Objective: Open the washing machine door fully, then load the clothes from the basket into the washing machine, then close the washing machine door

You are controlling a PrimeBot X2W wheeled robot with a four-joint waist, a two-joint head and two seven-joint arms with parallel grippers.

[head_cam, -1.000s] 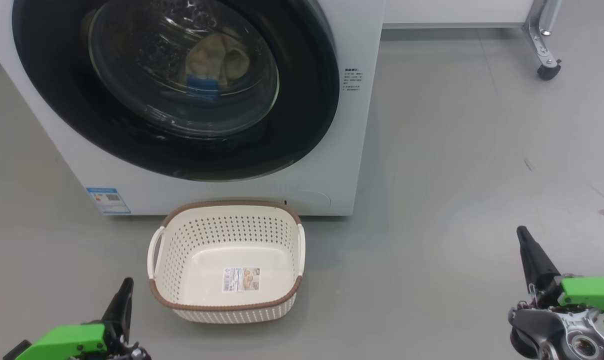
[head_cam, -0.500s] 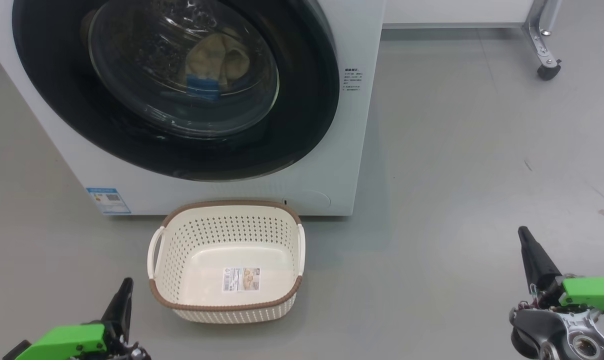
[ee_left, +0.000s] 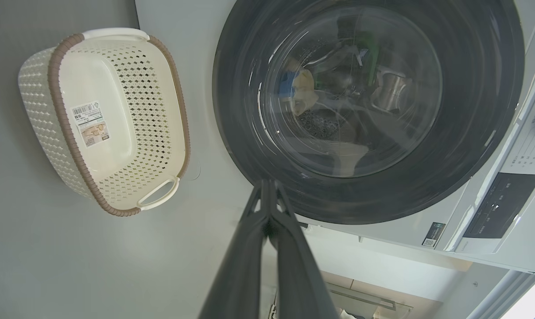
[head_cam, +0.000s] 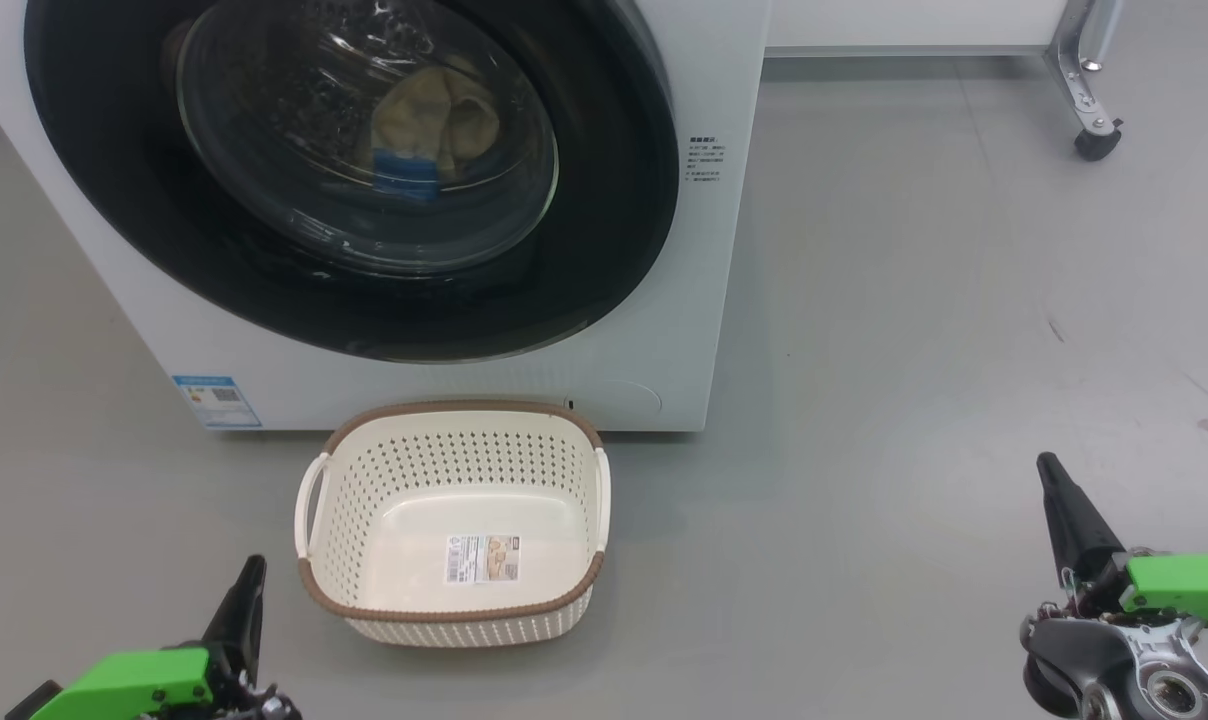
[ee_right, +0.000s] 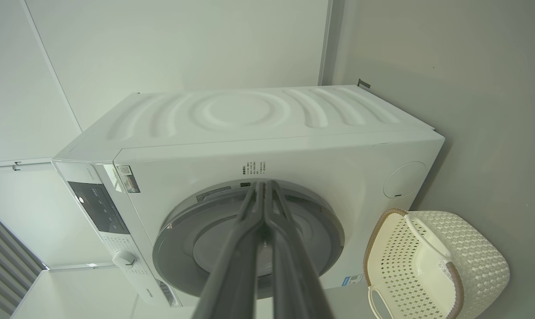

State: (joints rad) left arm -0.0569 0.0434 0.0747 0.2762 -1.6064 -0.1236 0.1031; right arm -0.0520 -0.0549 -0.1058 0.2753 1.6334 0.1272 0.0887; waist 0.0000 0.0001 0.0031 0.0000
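The washing machine (head_cam: 684,250) fills the upper left of the head view, its door (head_cam: 604,230) closed flat against the front. Through the glass bowl I see the clothes (head_cam: 434,125), cream fabric with a blue patch, inside the drum. On the floor in front stands the basket (head_cam: 454,610) with just a label on its bottom. My left gripper (head_cam: 249,590) is at the lower left, shut, just left of the basket. At the lower right is my right gripper (head_cam: 1049,480), shut and far from the machine. The wrist views show each pair of fingers (ee_left: 267,195) (ee_right: 263,190) pressed together, holding nothing.
Grey floor (head_cam: 914,350) stretches to the right of the machine. A metal leg with a black caster (head_cam: 1096,140) stands at the top right. The control panel (ee_right: 99,208) and dial (ee_right: 123,259) appear in the right wrist view.
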